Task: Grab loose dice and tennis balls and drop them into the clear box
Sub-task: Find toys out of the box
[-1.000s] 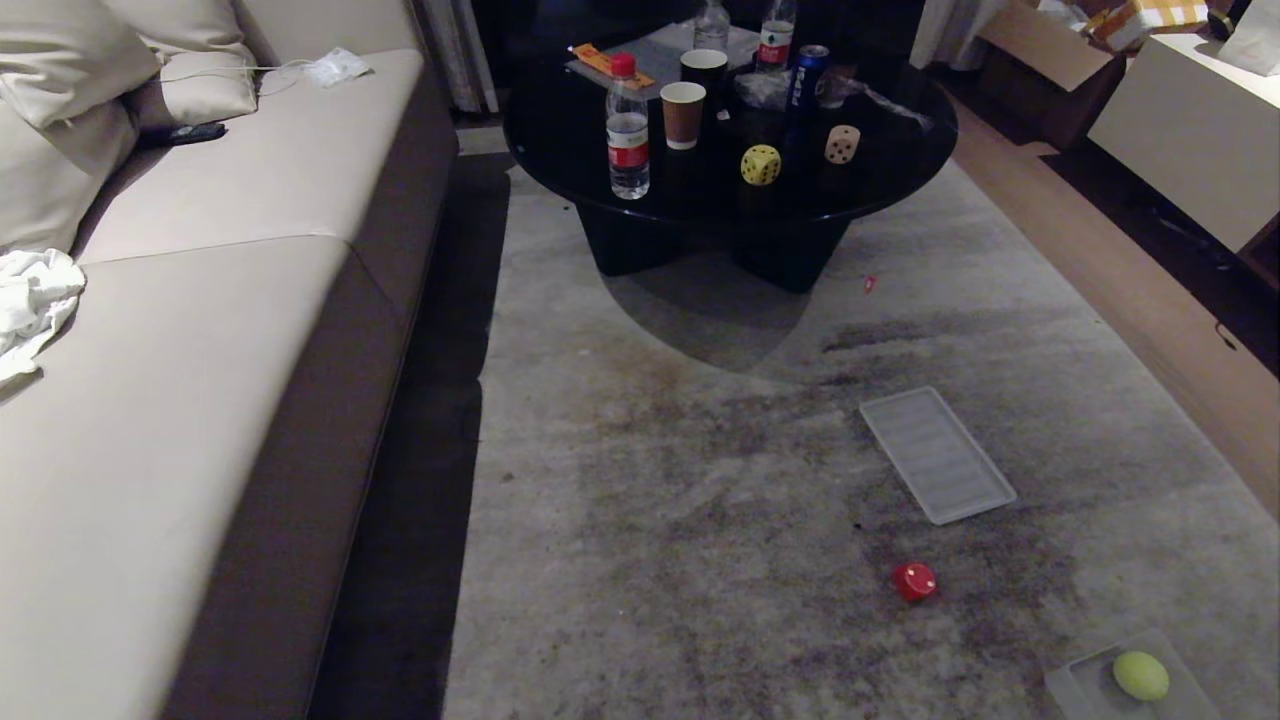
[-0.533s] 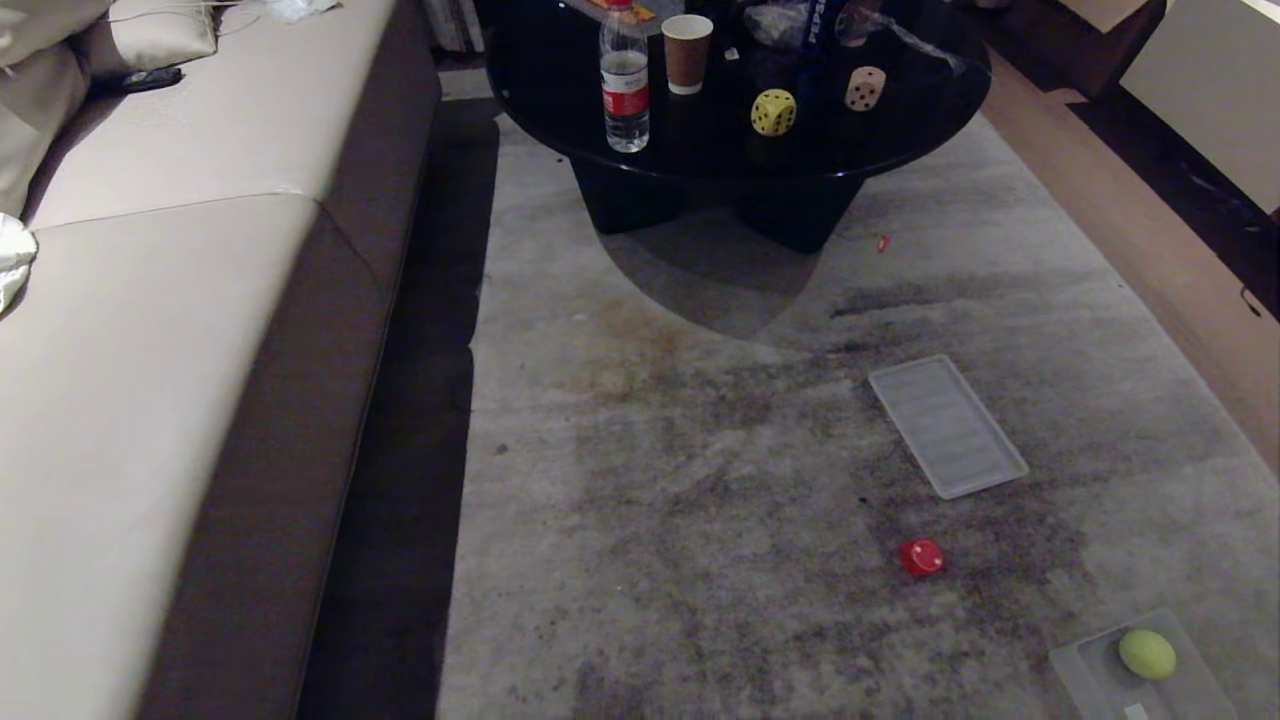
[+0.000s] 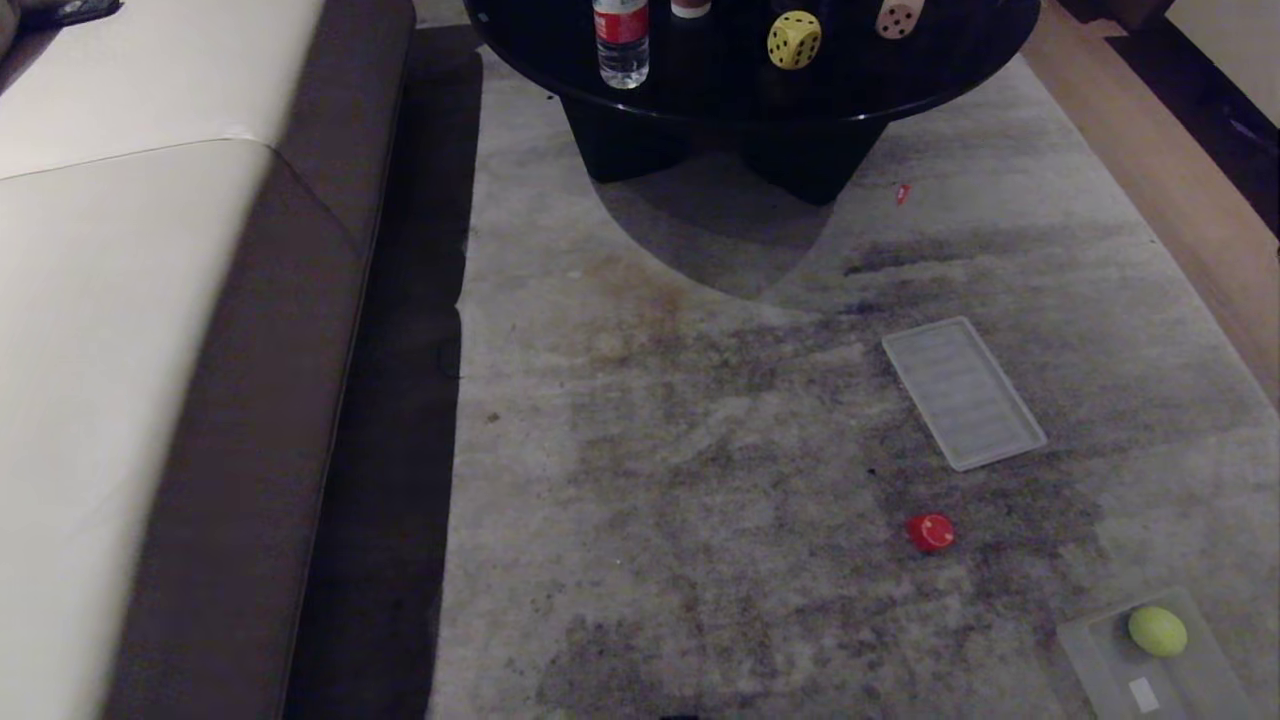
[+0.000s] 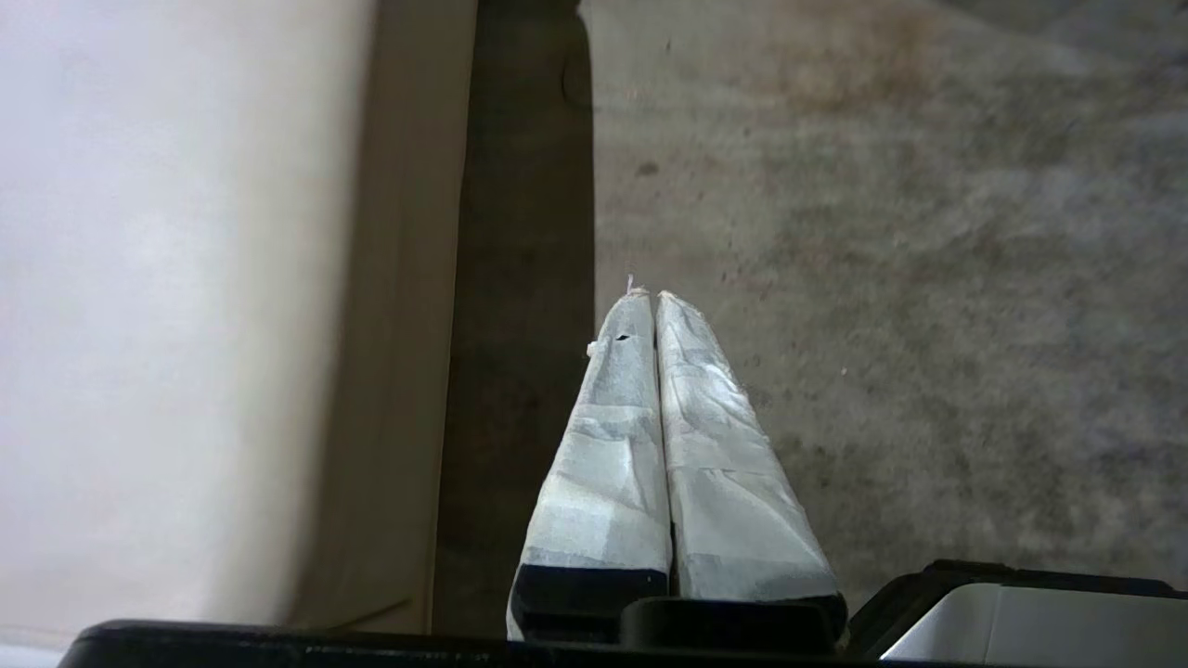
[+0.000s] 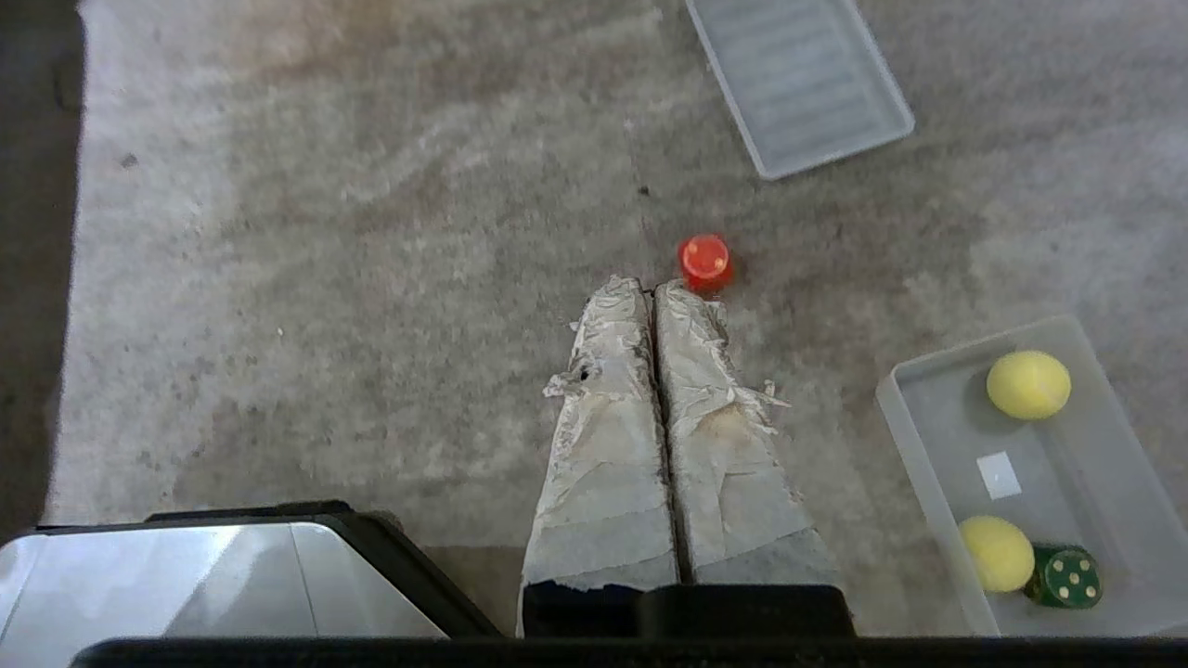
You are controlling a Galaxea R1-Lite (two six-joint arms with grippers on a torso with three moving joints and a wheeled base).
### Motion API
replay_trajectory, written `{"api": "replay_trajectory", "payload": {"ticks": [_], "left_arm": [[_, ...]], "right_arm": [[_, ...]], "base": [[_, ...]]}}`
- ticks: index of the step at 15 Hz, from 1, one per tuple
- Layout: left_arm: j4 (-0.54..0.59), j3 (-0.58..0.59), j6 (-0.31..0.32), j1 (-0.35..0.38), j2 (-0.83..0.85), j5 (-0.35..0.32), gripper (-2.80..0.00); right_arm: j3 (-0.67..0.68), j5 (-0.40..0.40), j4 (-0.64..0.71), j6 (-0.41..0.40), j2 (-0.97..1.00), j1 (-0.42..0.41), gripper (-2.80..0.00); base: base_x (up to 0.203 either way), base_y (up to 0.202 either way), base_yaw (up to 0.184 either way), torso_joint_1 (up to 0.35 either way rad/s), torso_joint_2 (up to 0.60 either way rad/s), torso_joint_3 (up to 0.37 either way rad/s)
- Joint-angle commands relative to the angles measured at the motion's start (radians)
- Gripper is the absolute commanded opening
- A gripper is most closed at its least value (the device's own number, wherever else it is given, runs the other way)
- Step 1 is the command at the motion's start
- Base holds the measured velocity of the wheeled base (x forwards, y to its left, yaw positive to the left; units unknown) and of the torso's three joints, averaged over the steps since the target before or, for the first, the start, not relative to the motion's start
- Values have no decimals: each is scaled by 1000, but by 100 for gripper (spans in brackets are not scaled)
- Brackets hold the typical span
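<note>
A red die (image 3: 930, 532) (image 5: 704, 259) lies loose on the grey rug. The clear box (image 3: 1100, 650) (image 5: 937, 482) sits on the rug at the near right, holding two tennis balls (image 5: 1027, 384) (image 5: 996, 553) and a dark green die (image 5: 1065, 577); the head view shows only one ball (image 3: 1157, 631). Its ribbed lid (image 3: 962, 392) (image 5: 798, 83) lies flat beyond the red die. A yellow die (image 3: 794, 39) and a tan die (image 3: 898, 17) rest on the black round table (image 3: 700, 90). My right gripper (image 5: 652, 286) hangs shut and empty above the rug, short of the red die. My left gripper (image 4: 647, 295) is shut, near the sofa base.
A beige sofa (image 3: 130, 350) runs along the left, with a dark gap beside the rug. A water bottle (image 3: 620, 40) stands on the table. A small red scrap (image 3: 902, 192) lies by the table foot. A wooden floor strip (image 3: 1170, 190) borders the rug on the right.
The head view has tilted downward: the table, lid, red die and box all slid up the picture and more of the box shows. Nothing on the rug moved; both arms stayed still.
</note>
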Motion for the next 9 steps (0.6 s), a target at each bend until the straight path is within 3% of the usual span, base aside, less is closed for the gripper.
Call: {"api": "replay_trajectory", "payload": {"ticks": [1,9], "left_arm": [[0,2,1,0,2,1,-280],[0,2,1,0,2,0,-280]], "right_arm": [[0,-1,0,1,1,1,-280],[0,-1,1,1,1,2,-280]], "base": [[0,0,0,3,2,-195],[0,0,0,4,4,-198]]}}
